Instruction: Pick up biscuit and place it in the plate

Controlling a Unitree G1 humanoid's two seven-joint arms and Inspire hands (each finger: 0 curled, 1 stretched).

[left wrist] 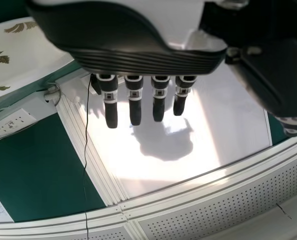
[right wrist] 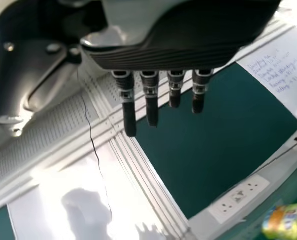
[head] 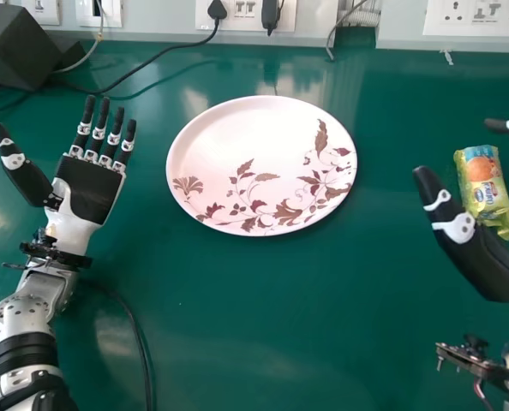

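Observation:
My right hand (head: 477,248) is at the right edge in the head view, its thumb just left of and nearer than the biscuit packet (head: 486,190). In the right wrist view, my right hand (right wrist: 163,55) has straight fingers, and the biscuit packet (right wrist: 287,221) lies apart from them at the lower right corner. The white plate (head: 259,163) with brown flowers lies mid-table, nothing on it. My left hand (head: 90,184) rests palm up left of the plate, fingers straight; the left wrist view also has the left hand (left wrist: 133,45) and part of the plate (left wrist: 18,50).
The green table (head: 263,325) runs to a wall with sockets (head: 477,17) at the back. A black box (head: 19,47) stands at the back left, with a black cable (head: 156,58) beside it. Another cable lies near the left forearm.

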